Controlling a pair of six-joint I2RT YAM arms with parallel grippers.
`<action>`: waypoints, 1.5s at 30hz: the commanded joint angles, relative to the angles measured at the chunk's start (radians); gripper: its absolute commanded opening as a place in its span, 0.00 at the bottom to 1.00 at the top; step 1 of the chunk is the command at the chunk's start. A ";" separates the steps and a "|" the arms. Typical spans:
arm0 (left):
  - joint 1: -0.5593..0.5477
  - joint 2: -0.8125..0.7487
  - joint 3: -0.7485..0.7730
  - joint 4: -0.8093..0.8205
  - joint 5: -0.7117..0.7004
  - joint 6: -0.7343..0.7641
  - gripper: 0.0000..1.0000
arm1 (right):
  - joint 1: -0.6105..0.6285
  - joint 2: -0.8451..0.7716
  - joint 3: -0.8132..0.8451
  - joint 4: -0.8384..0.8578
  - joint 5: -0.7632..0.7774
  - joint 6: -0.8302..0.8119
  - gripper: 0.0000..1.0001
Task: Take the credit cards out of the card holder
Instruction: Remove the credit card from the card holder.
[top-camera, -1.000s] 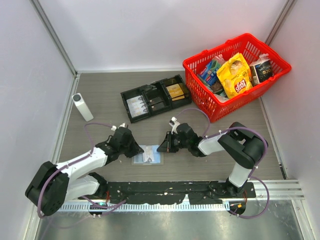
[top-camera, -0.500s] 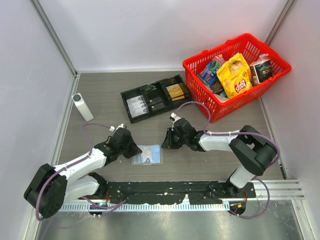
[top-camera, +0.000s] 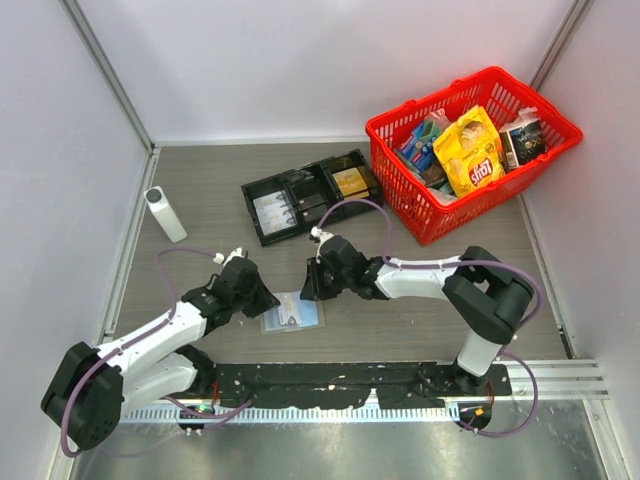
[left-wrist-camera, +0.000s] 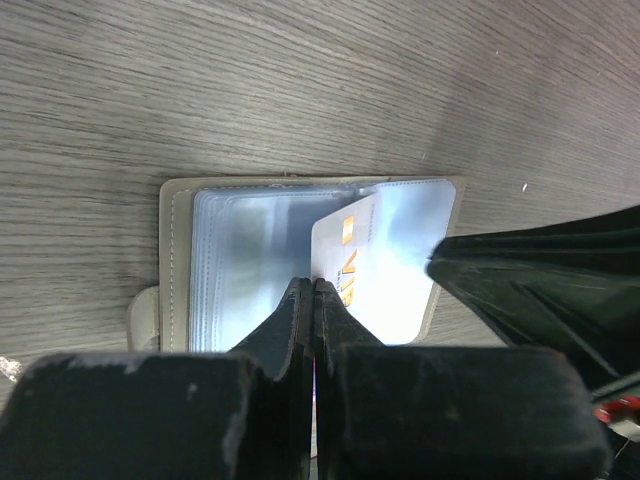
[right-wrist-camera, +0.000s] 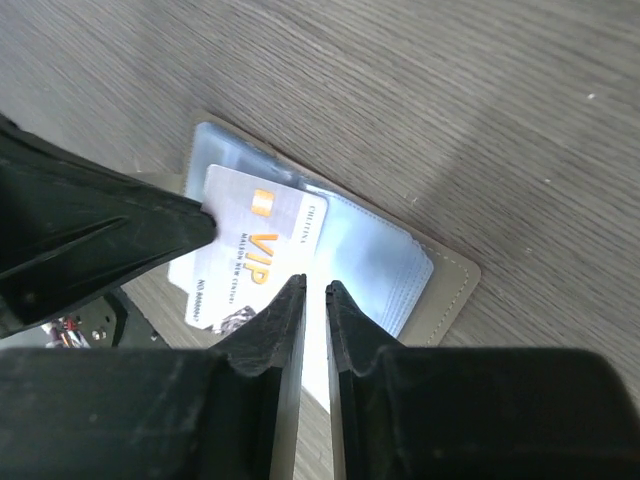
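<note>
- left claw (left-wrist-camera: 312, 292): fingers squeezed flat together, no gap at all. They sit over the near edge of the card holder (left-wrist-camera: 176, 262), right at a corner of the one loose card. Can't tell if they're pinching anything.
- right claw (right-wrist-camera: 312, 292): narrow, just a thin slit between the fingers. It comes at the card holder from the side opposite the left claw. The card's corner runs under those fingers, but I honestly can't tell if it's in the slit or just behind it.
- the credit card (right-wrist-camera: 248, 245) (white, orange "VIP" print) lies tilted on top of the open card holder and looks partway out of a clear pocket (left-wrist-camera: 240, 255). No idea whether more cards sit in the pockets underneath.
- the card holder lies open and flat on the wood-grain table (left-wrist-camera: 300, 80), between the two claws.
- my take on the step: one claw pins the holder's grey rim, not the pockets. The other drags the card out along the pocket's opening, low and flat. Lift too soon and the whole holder probably comes along, since it looks light and floppy.
- a glossy card with a thin edge slips easily, so bite on the corner that overhangs.
- the black tray (top-camera: 310, 195) and red basket (top-camera: 470, 150) sit well beyond the card holder's far side, so they're not in the way.
</note>
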 joint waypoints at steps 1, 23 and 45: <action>0.004 -0.010 0.021 -0.016 -0.022 0.016 0.00 | 0.017 0.075 0.045 0.031 -0.018 -0.007 0.19; 0.004 0.045 0.012 0.060 0.048 0.001 0.18 | 0.030 0.164 -0.004 0.094 -0.025 0.014 0.15; 0.007 -0.163 0.079 -0.128 -0.083 0.016 0.00 | 0.014 0.028 -0.009 0.046 0.056 0.019 0.17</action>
